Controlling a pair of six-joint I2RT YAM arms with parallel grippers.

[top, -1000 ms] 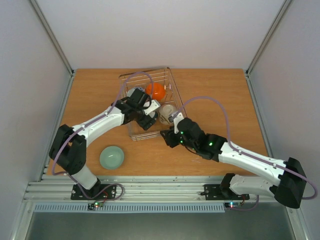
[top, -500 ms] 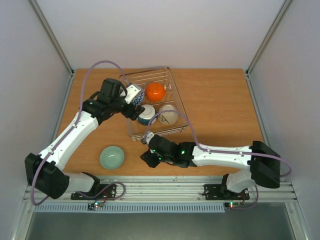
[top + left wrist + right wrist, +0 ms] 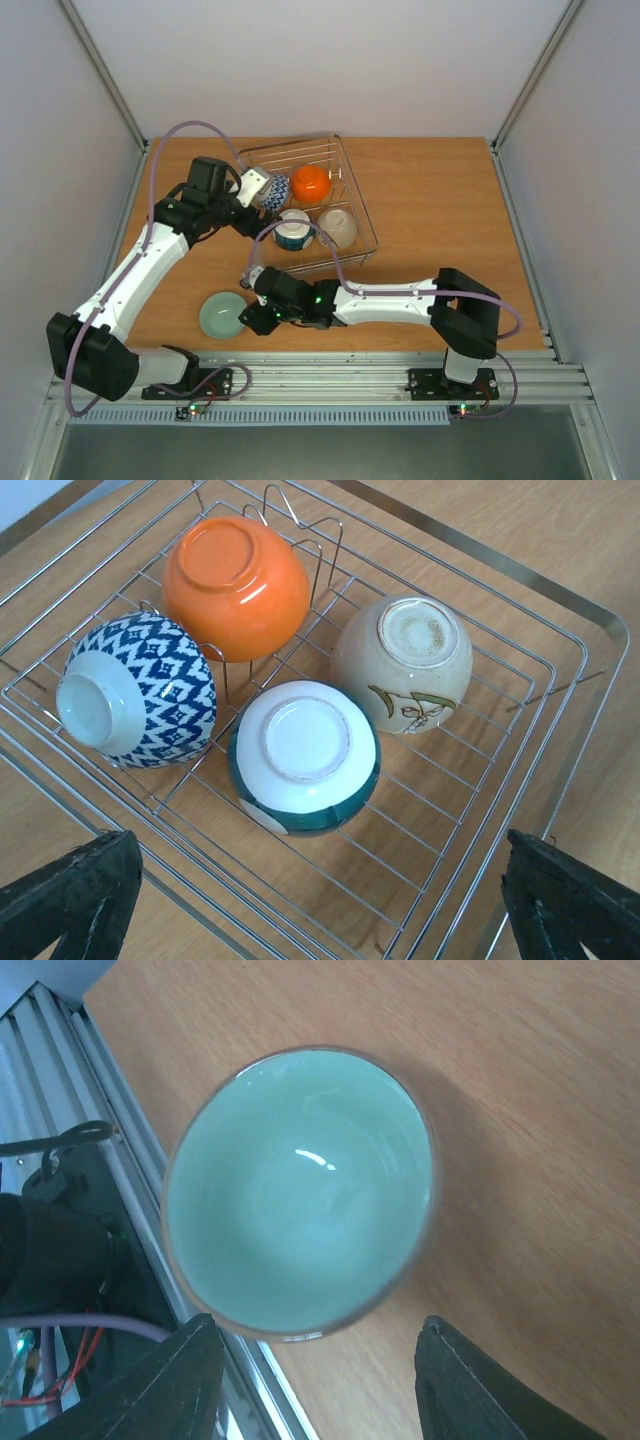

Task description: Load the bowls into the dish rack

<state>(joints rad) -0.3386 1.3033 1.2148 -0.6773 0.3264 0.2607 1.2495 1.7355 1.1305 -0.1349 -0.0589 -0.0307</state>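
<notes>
Four bowls lie upturned in the dish rack [image 3: 352, 192]: orange [image 3: 238, 585], blue-patterned [image 3: 140, 690], teal-banded white [image 3: 305, 755] and beige [image 3: 402, 665]. My left gripper [image 3: 320, 905] hovers at the rack's left side [image 3: 250, 205], jaws wide open and empty, with the teal-banded bowl just ahead. A pale green bowl [image 3: 300, 1195] stands upright on the table near the front left [image 3: 220, 316]. My right gripper [image 3: 320, 1385] is open over that bowl's right rim [image 3: 252, 318]. Its fingers [image 3: 170, 1385] stand apart on either side of the near rim, not closed on it.
The rack [image 3: 590, 620] sits at an angle on the wooden table. Just beyond the green bowl are the table's front rail [image 3: 90, 1070] and the left arm's base with cables [image 3: 50, 1260]. The right arm stretches leftward along the front edge [image 3: 400, 300].
The left gripper has drawn back left out of the rack, leaving the teal-banded bowl inside, and stayed wide open. The right arm has swung from the rack's front corner left to the green bowl.
</notes>
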